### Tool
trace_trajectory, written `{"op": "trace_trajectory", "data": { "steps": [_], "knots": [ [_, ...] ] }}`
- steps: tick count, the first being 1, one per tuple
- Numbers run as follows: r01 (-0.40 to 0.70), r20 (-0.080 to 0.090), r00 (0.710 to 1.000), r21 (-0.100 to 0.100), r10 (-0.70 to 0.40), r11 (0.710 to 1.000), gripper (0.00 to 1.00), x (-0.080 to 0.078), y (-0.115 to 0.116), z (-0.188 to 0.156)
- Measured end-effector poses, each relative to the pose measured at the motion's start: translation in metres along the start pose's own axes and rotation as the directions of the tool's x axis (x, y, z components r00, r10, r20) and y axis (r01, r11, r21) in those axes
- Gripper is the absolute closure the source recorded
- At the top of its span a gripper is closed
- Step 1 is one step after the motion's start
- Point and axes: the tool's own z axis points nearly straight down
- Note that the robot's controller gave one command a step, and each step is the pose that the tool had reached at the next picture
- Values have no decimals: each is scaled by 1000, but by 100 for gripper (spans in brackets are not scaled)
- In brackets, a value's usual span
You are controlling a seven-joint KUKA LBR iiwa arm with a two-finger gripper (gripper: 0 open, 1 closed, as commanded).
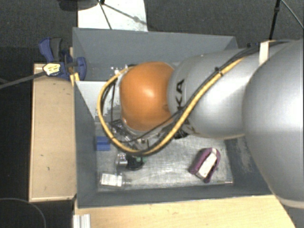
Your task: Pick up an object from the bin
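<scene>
My gripper is low in the left half of the bin, mostly hidden under the arm's orange cover. Directly below it a small silver and dark green thing rests on the bin floor. I cannot tell whether the gripper touches it. A blue block lies just left of the gripper, by the left wall. A small clear and white piece lies at the front left corner.
A purple and white oblong thing lies on the bin floor at the front right, well apart from the gripper. The arm and its yellow cable cover the back and right of the bin.
</scene>
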Motion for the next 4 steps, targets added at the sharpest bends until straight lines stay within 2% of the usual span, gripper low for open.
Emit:
{"op": "trace_trajectory", "data": {
  "steps": [1, 2, 3, 4],
  "knots": [
    [146, 5, 989, 2, -146, 989, 0, 3, -60, 104],
    [16, 6, 1000, 1, -16, 1000, 0, -14, -127, 102],
    [-178, 9, 984, -2, 178, 984, 0, -18, -113, 102],
    [-182, 6, 983, -4, 182, 983, 100, -18, -112, 101]
  ]
}}
